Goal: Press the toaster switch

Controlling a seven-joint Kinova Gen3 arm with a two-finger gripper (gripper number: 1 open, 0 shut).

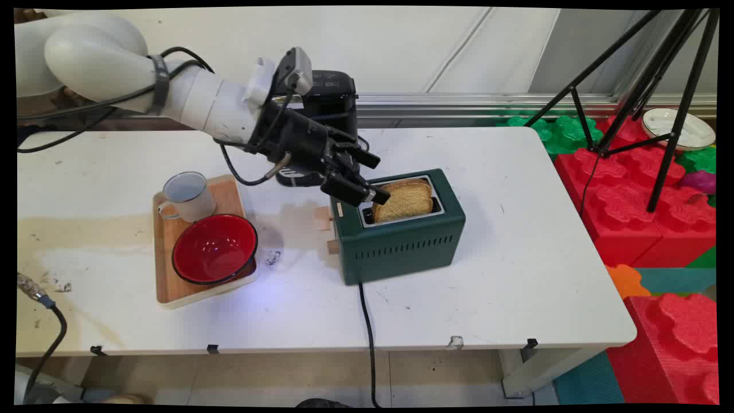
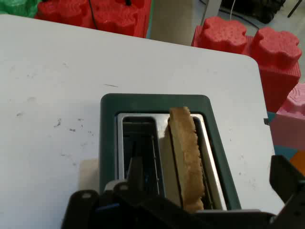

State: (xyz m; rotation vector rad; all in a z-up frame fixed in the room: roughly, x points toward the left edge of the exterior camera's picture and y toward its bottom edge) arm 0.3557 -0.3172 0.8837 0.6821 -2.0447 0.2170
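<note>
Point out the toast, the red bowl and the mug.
toast [image 1: 403, 201], main view, on its broad browned face above the toaster slot.
red bowl [image 1: 214, 248], main view, on its red inside.
mug [image 1: 189, 197], main view, on its white side wall.

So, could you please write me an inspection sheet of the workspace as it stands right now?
Surface: white table, smudged and stained at its left end.
Things in use: green toaster with a slice of toast standing in one slot; the other slot is empty.
Clutter: wooden tray carrying a white mug and a red bowl; black appliance behind the arm.
Gripper: gripper open, fingers straddling the end of the toast.
Cables: toaster's black cord runs over the near edge; black cables hang from the arm.
Surroundings: red and green foam blocks, black tripod, white plate on the floor blocks.
</note>
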